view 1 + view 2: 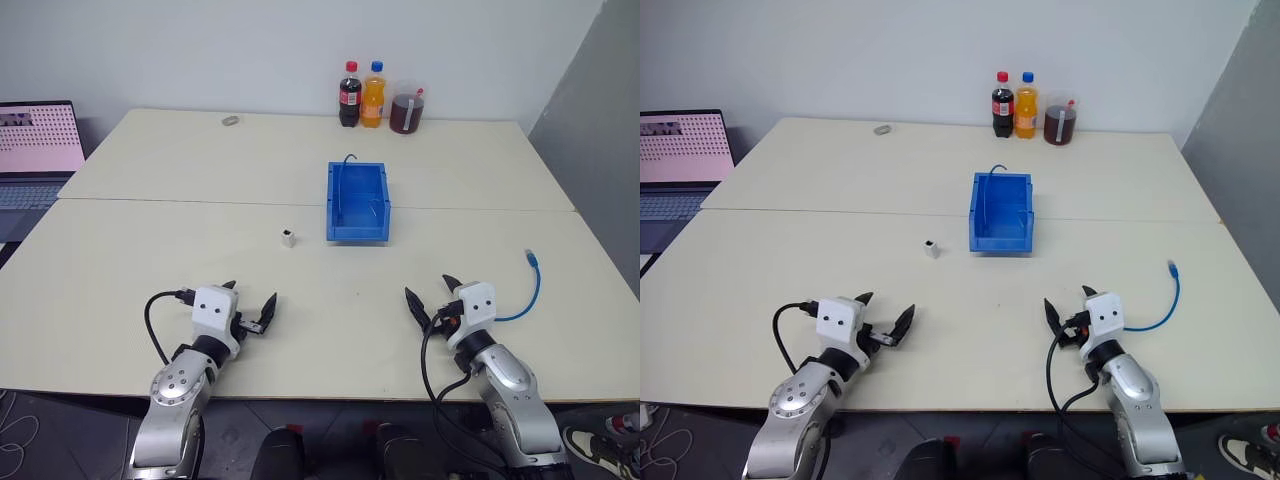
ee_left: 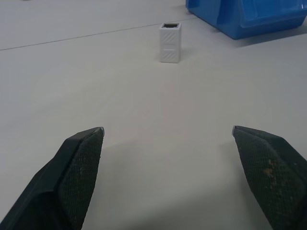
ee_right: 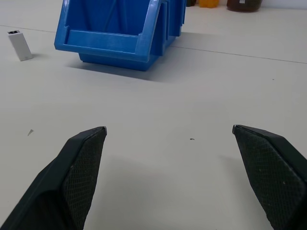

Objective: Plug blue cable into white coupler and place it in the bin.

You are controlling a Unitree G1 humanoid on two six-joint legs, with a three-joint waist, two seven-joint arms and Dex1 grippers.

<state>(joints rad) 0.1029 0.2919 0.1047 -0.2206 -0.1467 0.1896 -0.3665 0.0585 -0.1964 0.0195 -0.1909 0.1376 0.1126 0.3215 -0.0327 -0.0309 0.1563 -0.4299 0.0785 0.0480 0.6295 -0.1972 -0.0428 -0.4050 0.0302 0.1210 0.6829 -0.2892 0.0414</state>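
Both arms reach forward low over the table (image 1: 150,240) — left gripper (image 1: 252,306) and right gripper (image 1: 430,296) spread wide, empty. The white coupler (image 1: 288,238) stands upright, opening up, just left of the bin (image 1: 357,203). The blue cable (image 1: 530,285) curves beside the right arm — plug pointing away.

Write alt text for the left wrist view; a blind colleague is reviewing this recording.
Two black fingers of the open left gripper frame bare pale tabletop, holding nothing. Beyond them a tiny white boxy plastic coupler stands upright, dark opening on top, apart from the bright-blue plastic bin beside it.
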